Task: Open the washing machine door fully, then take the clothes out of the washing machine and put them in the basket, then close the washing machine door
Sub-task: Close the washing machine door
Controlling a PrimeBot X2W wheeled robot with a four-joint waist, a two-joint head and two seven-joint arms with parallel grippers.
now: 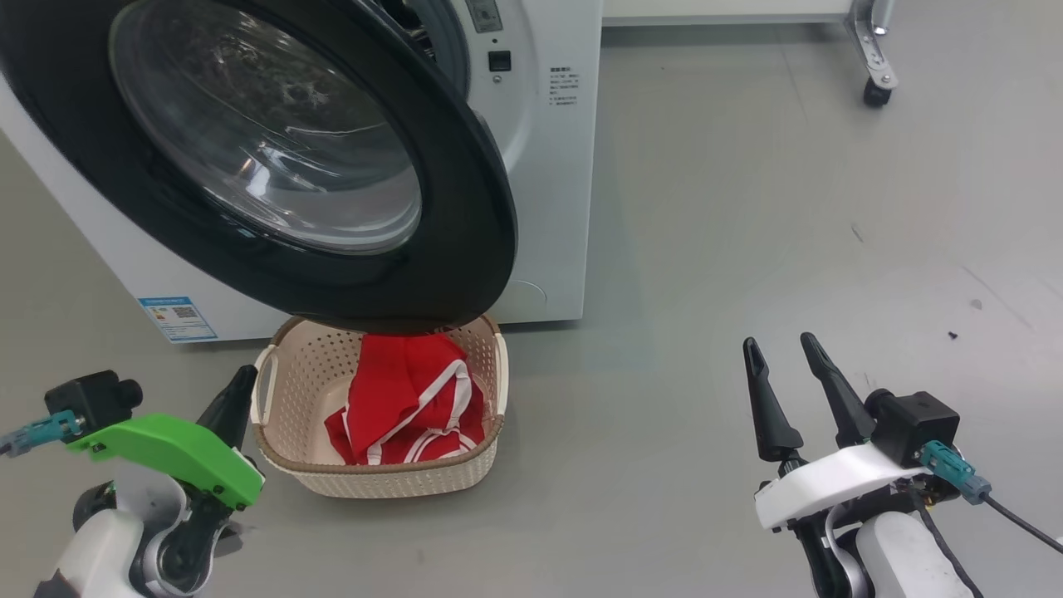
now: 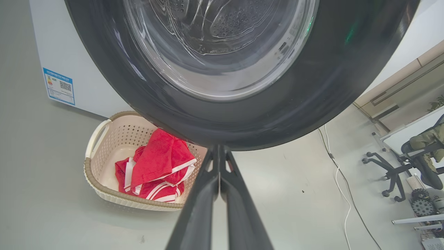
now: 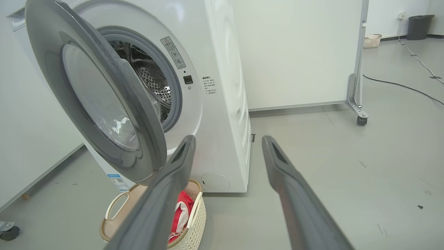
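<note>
**Clothes in the basket, door left to close**

The clothes [image 1: 407, 390] lie heaped in the basket [image 1: 374, 467], which stands on the floor against the front of the washing machine [image 1: 556, 208], under the lower rim of the washing machine door [image 1: 465, 208]. The door stands swung well out from the port, so closing it looks like the step in hand.

The left tool [image 2: 219, 156] has its fingers pressed together with nothing between them, and it points up at the door's black rim. Whether it touches the rim I cannot tell. The right tool [image 1: 781, 345] has its fingers wide apart and empty, well off to the side over bare floor.

To close the door well, the push should probably land on the black rim near the free edge, not on the glass bowl, and follow the door's arc. The red heap rises close under the rim and may brush it.

The right wrist view looks past the door into the port and shows the perforated drum [image 3: 152, 80], with no red in the part seen. In the head view the door covers most of the port. The left wrist view shows the closed fingers plainly.
</note>
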